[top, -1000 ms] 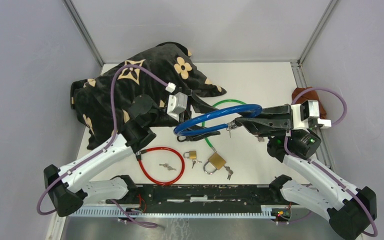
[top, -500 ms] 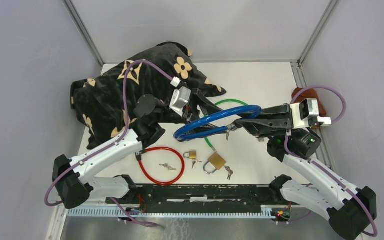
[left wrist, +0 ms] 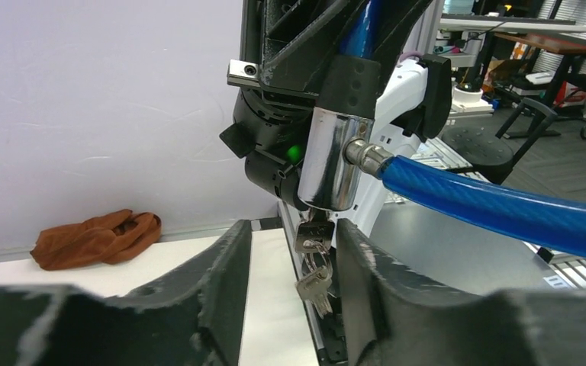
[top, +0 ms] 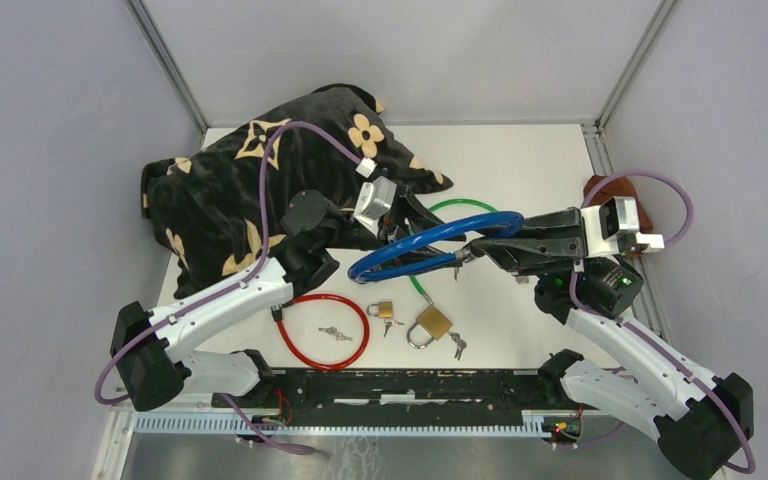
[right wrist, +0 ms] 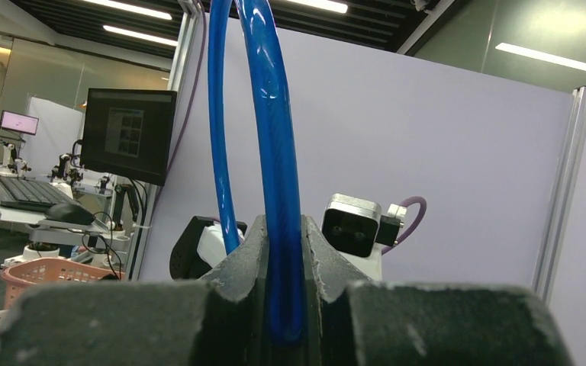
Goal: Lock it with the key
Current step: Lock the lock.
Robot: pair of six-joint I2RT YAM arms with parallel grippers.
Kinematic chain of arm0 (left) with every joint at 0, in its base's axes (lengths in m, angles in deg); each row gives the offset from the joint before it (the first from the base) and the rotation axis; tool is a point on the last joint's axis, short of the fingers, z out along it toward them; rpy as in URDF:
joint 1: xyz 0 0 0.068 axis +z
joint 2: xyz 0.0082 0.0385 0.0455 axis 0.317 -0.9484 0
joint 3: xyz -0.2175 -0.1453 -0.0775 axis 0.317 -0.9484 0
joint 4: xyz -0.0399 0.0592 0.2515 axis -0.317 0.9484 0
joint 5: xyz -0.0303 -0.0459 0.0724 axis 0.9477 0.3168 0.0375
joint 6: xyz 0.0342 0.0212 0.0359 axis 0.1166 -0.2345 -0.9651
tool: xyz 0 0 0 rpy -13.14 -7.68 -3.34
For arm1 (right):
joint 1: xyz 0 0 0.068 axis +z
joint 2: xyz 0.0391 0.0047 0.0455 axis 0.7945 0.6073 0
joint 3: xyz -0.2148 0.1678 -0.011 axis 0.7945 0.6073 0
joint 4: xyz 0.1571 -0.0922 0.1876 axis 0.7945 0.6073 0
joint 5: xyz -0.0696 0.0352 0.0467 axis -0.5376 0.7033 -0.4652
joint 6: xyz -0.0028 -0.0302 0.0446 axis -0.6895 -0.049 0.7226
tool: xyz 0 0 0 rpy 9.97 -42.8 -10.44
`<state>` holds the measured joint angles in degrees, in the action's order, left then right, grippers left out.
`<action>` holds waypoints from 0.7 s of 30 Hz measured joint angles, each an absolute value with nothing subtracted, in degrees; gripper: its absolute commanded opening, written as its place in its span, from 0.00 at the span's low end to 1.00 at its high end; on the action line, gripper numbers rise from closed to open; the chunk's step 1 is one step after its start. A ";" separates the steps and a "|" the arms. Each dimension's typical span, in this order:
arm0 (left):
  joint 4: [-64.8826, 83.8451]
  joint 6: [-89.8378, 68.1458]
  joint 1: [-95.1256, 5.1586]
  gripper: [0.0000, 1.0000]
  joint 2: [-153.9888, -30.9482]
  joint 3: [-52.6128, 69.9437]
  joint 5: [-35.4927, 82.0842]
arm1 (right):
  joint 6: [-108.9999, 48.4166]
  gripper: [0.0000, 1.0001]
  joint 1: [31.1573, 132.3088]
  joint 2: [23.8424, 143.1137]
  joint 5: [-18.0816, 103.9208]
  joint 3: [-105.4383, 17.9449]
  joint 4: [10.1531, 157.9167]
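Note:
My right gripper (top: 480, 243) is shut on the blue cable lock (top: 430, 232), holding its loop (right wrist: 275, 137) lifted above the table. The lock's chrome cylinder (left wrist: 334, 160) points downward in the left wrist view. A key (left wrist: 313, 238) sits in its lower end, and a second key (left wrist: 314, 284) dangles from the ring. My left gripper (left wrist: 294, 229) is open, one finger on either side of the inserted key. The right-hand finger (left wrist: 355, 259) is close beside the key and the left-hand finger stands farther off. In the top view my left gripper (top: 432, 246) sits under the blue loop.
A black flower-patterned cloth (top: 250, 180) lies at the back left. On the table are a green cable lock (top: 450, 207), a red cable lock (top: 325, 330), two brass padlocks (top: 383, 309) (top: 433, 322) and loose keys (top: 335, 333). A brown cloth (top: 610, 190) lies at the right edge.
My left arm has swung right and forward to the lock cylinder, and its jaws have narrowed around the hanging key. The right gripper and the blue lock have stayed still.

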<state>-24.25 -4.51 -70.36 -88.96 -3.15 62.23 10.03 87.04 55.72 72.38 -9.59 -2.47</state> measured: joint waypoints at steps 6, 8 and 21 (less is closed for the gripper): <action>-24.32 -5.61 -71.15 0.26 -89.00 -3.15 62.72 | 10.01 0.00 87.04 55.72 72.36 -9.59 -2.45; -24.32 -6.09 -71.37 0.15 -89.00 -3.15 63.22 | 9.98 0.00 87.04 55.72 72.36 -9.56 -2.47; -23.51 -10.48 -72.77 0.02 -87.23 -3.69 60.35 | 9.09 0.00 87.00 54.80 69.91 -9.54 -2.56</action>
